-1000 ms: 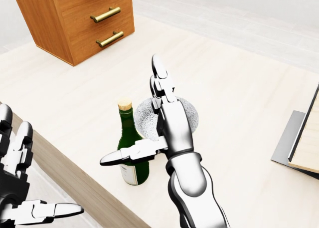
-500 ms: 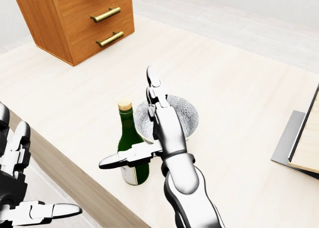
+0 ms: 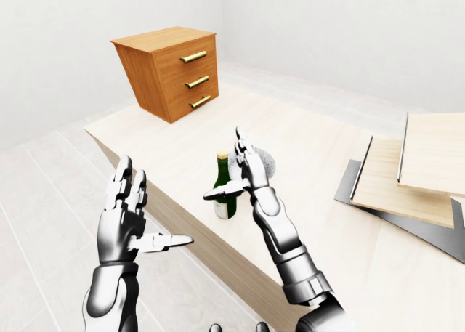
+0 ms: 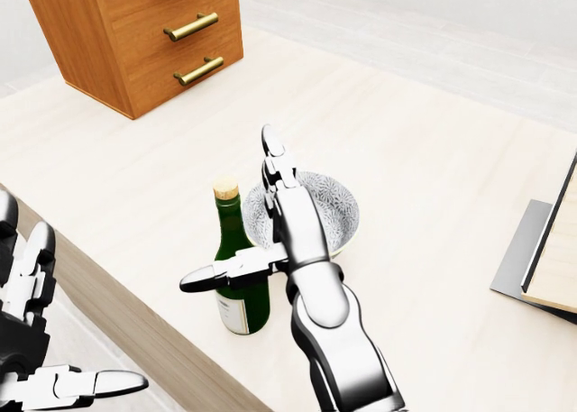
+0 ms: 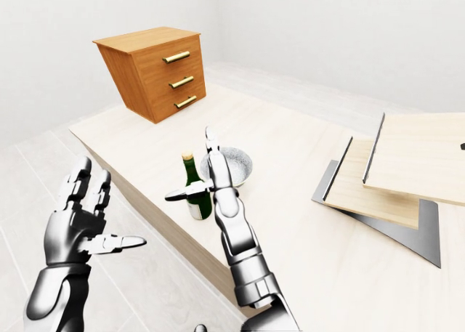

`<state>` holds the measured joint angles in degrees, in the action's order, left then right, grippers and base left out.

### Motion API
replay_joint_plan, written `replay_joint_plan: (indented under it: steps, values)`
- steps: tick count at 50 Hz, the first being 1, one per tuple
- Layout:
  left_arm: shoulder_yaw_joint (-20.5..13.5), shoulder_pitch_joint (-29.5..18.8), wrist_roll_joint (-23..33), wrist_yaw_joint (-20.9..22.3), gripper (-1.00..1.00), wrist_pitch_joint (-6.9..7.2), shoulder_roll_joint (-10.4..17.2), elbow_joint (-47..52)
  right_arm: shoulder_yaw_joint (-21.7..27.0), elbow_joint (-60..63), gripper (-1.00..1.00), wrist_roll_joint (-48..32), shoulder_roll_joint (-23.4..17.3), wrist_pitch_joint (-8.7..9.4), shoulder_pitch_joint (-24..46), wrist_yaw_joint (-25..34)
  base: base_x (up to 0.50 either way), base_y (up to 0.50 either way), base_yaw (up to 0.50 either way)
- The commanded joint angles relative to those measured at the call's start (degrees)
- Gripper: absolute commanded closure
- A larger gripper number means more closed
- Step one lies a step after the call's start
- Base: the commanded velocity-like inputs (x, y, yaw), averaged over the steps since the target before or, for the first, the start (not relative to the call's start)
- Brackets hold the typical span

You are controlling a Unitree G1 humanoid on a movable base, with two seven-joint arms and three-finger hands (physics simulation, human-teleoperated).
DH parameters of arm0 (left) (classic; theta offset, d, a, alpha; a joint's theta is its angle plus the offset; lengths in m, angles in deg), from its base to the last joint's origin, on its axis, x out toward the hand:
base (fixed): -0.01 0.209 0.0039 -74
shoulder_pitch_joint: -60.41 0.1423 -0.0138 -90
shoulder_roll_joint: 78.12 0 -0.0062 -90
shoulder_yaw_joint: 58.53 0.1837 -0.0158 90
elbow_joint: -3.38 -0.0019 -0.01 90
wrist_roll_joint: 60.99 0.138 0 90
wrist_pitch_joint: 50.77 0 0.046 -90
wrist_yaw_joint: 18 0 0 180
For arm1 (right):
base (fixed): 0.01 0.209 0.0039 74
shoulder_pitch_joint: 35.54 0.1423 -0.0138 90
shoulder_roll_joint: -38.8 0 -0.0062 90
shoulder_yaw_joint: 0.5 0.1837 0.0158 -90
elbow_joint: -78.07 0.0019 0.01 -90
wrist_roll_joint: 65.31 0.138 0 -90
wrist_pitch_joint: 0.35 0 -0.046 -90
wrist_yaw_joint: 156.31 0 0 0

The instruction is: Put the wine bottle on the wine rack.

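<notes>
Near the table's [image 4: 433, 160] lower edge in the head view, the wine bottle [image 4: 236, 272] stands upright just beside a speckled grey bowl [image 4: 334, 209], my right hand [image 4: 270, 241] spread wide against it, left hand [image 3: 131, 219] idle, so a sideways nudge could topple it.

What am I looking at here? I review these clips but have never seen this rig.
These are simulator renders from three cameras on a humanoid robot's head, looking out over its own arms. The right hand is open beside a green bottle, thumb across it, not gripping. The left hand hangs open off the table's edge. On the pale table stand the bottle, a bowl next to it, a wooden drawer chest and stacked boards. Nothing is held.
</notes>
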<state>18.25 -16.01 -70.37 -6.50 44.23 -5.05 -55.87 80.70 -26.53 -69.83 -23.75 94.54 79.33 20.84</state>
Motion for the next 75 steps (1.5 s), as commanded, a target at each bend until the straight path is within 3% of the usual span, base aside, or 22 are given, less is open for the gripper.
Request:
replay_joint_plan:
  steps: [1, 7, 16, 22, 23, 25, 26, 27, 29, 40, 48, 61, 66, 75]
  values:
    - [-0.06, 0.13, -0.01, 0.09, -1.0, 0.0, -0.03, 0.29, 2.53, -8.49, -1.0, 1.57, -0.33, -1.52, 5.71, -0.43, 0.0, 0.0, 0.0]
    - [-0.2, -0.1, 0.01, 0.16, -1.0, 0.0, -0.01, -0.38, 2.94, -10.79, -1.0, 2.07, -0.48, -2.43, 7.31, -0.84, 0.0, 0.0, 0.0]
    - [-0.13, -0.3, 0.14, 0.12, -1.0, 0.0, 0.08, -0.96, 2.88, -10.71, -1.0, 2.47, -0.4, -1.94, 8.15, -1.04, 0.0, 0.0, 0.0]
    - [-0.21, -0.15, 0.03, 0.18, -1.0, 0.0, 0.12, -0.71, 2.68, -11.2, -1.0, 2.82, -0.25, -2.93, 7.86, -0.62, 0.0, 0.0, 0.0]
    - [-0.26, -0.1, -0.04, 0.19, -1.0, 0.0, 0.12, -0.52, 2.66, -11.26, -0.01, 2.77, -0.23, -3.08, 7.78, -0.72, 0.0, 0.0, 0.0]
    - [-0.32, -0.13, -0.08, 0.18, -1.0, 0.0, 0.11, -0.48, 2.63, -11.23, 0.44, 2.79, -0.21, -3.1, 7.73, -0.68, 0.0, 0.0, 0.0]
    - [-0.32, -0.16, -0.07, 0.18, -1.0, 0.0, 0.1, -0.49, 2.53, -11.06, 0.77, 2.75, -0.16, -3.0, 7.65, -0.66, 0.0, 0.0, 0.0]
    - [-0.32, -0.16, -0.07, 0.18, -1.0, 0.0, 0.1, -0.49, 2.53, -11.04, 0.77, 2.75, -0.16, -2.99, 7.64, -0.66, 0.0, 0.0, 0.0]
    - [-0.28, -0.13, -0.06, 0.2, -1.0, 0.0, 0.08, -0.39, 2.41, -10.85, 1.0, 2.67, -0.1, -2.91, 7.57, -0.64, 0.0, 0.0, 0.0]
    - [-0.47, -0.32, -0.21, 0.33, -1.0, 0.0, 0.13, -0.75, 2.31, -10.59, 1.0, 2.49, 0.02, -3.0, 7.21, -0.55, 0.0, 0.0, 0.0]
    - [-0.44, -0.17, -0.19, 0.44, -1.0, 0.0, 0.06, -1.16, 2.44, -11.54, 1.0, 2.69, -0.05, -4.22, 6.77, -0.28, 0.0, 0.0, 0.0]
    - [-0.29, 0.0, -0.23, 0.48, -1.0, 0.0, -0.02, -1.55, 2.21, -7.71, 1.0, 3.43, -0.21, -2.87, 4.86, 0.03, 0.0, 0.0, 0.0]
    - [-0.44, 0.43, -0.55, 0.7, -1.0, 0.0, -0.17, -1.82, 1.86, -1.74, 1.0, 4.39, 0.01, 0.11, 2.82, -0.36, 0.0, 0.0, 0.0]
    - [-1.06, 0.27, -1.59, 0.7, -1.0, 0.0, -0.16, -1.09, 1.27, 7.08, 1.0, 7.16, 0.16, 0.11, 0.76, -0.8, 0.0, 0.0, 0.0]
